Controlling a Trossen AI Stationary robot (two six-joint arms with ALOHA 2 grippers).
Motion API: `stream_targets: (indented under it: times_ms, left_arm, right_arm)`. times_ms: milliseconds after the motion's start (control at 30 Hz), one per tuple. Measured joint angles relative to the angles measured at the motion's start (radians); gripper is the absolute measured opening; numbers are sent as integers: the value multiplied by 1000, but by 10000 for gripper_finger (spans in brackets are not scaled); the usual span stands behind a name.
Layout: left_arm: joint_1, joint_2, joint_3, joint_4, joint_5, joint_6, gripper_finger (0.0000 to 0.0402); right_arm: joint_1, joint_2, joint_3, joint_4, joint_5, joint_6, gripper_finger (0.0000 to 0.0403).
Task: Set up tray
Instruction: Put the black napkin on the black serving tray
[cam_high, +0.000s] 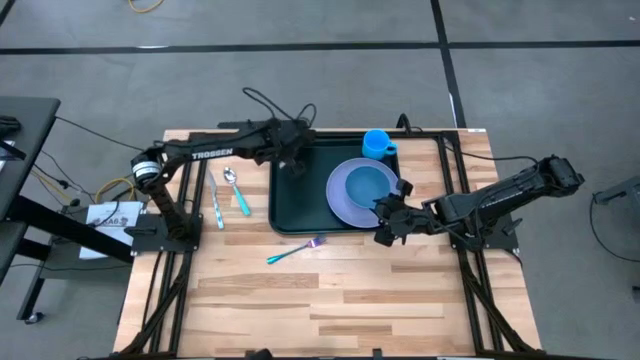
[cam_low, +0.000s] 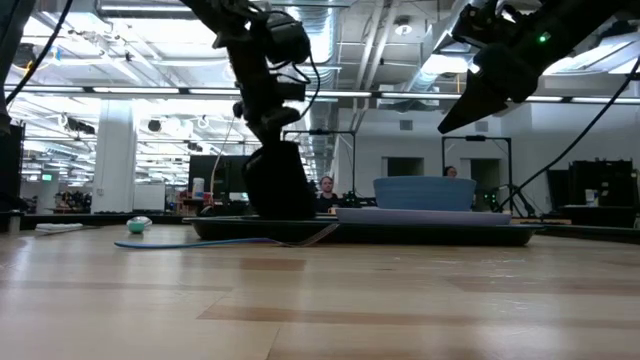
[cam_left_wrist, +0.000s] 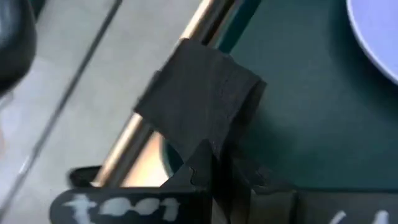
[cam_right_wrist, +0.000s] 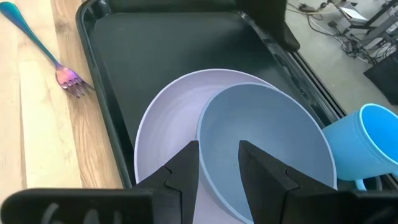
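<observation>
High view looks straight down on the wooden tabletop (cam_high: 330, 290), where the dark green tray (cam_high: 300, 205) lies toward the far edge, near the middle. Inside the tray, on its right half, sits a lavender plate (cam_high: 340, 195), and a blue bowl (cam_high: 372, 183) rests on that plate, shifted toward the tray's far right side. A blue cup (cam_high: 377, 143) stands at the tray's far right corner; whether it is inside the rim or just on it cannot be told. The tray's left half is bare.

The left gripper (cam_high: 296, 160) is raised over the tray's far left corner, its jaws closed; the left wrist view shows them pressed together over the tray's edge. The right gripper (cam_right_wrist: 217, 165) hangs just above the near side of the plate and bowl, its jaws parted and holding nothing.

On the tabletop left of the tray lie a teal-handled spoon (cam_high: 236, 190) and a second pale teal utensil (cam_high: 216, 200) beside it. A fork (cam_high: 295, 249) with a teal handle and purple tines lies just off the tray's near edge.
</observation>
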Motion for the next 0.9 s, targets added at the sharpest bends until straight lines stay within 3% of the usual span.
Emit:
stream_targets:
  times_ms: [600, 900]
  left_arm:
    - [-38, 0, -181, 99, 226, -80, 3]
    - [-103, 0, -185, 105, 299, -86, 2]
  right_arm:
    - [0, 0, 0, 0, 0, 8, 107]
    - [0, 0, 0, 0, 0, 8, 107]
